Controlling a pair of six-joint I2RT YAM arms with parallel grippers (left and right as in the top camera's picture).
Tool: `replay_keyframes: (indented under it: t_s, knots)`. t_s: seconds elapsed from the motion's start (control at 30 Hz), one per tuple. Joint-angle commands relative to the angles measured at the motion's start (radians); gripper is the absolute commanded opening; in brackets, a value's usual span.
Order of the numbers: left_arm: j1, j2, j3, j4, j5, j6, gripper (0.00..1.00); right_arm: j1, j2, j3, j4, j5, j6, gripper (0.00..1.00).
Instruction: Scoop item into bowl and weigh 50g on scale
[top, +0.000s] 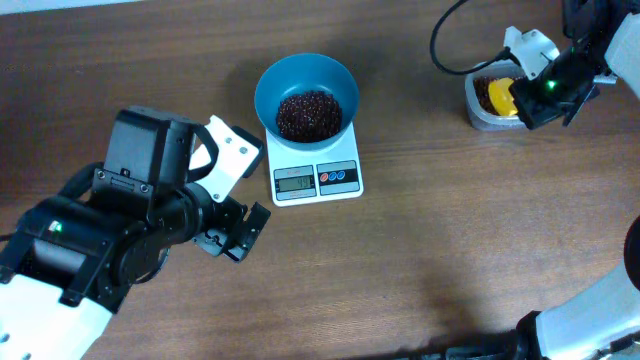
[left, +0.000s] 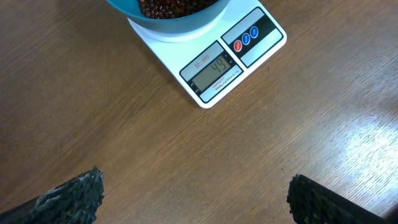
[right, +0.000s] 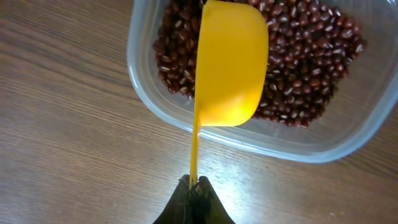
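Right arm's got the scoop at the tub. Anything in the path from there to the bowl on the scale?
Nothing visible. Only bare table lies between the tub and the bowl on the scale. The right gripper is shut on the yellow scoop; the open left gripper sits beyond the scale, off that path.

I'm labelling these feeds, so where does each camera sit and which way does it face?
Overhead: above the table, facing down; left arm, right arm, bowl on scale, tub.
Left wrist: faces down at the scale; open left fingers below.
Right wrist: faces down into the tub; shut right fingers hold the scoop.
Shared: scale and bowl, overhead and left wrist.
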Motion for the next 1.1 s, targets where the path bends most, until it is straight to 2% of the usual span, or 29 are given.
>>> replay_keyframes:
  t_s: [0.0, 0.1, 0.27, 0.4, 0.5, 0.6, 0.93, 1.07]
  knots:
    - [0.004, -0.002, -0.003, -0.001, 0.011, 0.016, 0.98, -0.002, 0.006, -0.017, 0.009, -0.103, 0.011, 0.04]
    - [0.004, -0.002, -0.003, -0.001, 0.011, 0.016, 0.98, -0.002, 0.006, -0.017, 0.013, -0.209, 0.011, 0.04]
    - [0.004, -0.002, -0.003, -0.001, 0.011, 0.016, 0.98, -0.003, 0.006, -0.017, 0.045, -0.208, 0.012, 0.04]
    - [0.004, -0.002, -0.003, -0.001, 0.011, 0.016, 0.98, -0.005, 0.006, -0.017, 0.117, -0.193, 0.083, 0.04]
    - [0.004, -0.002, -0.003, -0.001, 0.011, 0.016, 0.99, -0.005, 0.006, -0.017, 0.117, -0.140, 0.083, 0.04]
    - [0.004, -0.002, -0.003, -0.001, 0.011, 0.016, 0.98, -0.005, 0.006, -0.017, 0.106, -0.145, 0.140, 0.04]
    - [0.004, -0.002, -0.003, -0.001, 0.011, 0.016, 0.98, -0.005, -0.002, 0.024, 0.042, -0.181, 0.139, 0.04]
    - [0.004, -0.002, -0.003, -0.001, 0.011, 0.016, 0.98, -0.005, -0.002, 0.035, 0.035, -0.091, 0.144, 0.04]
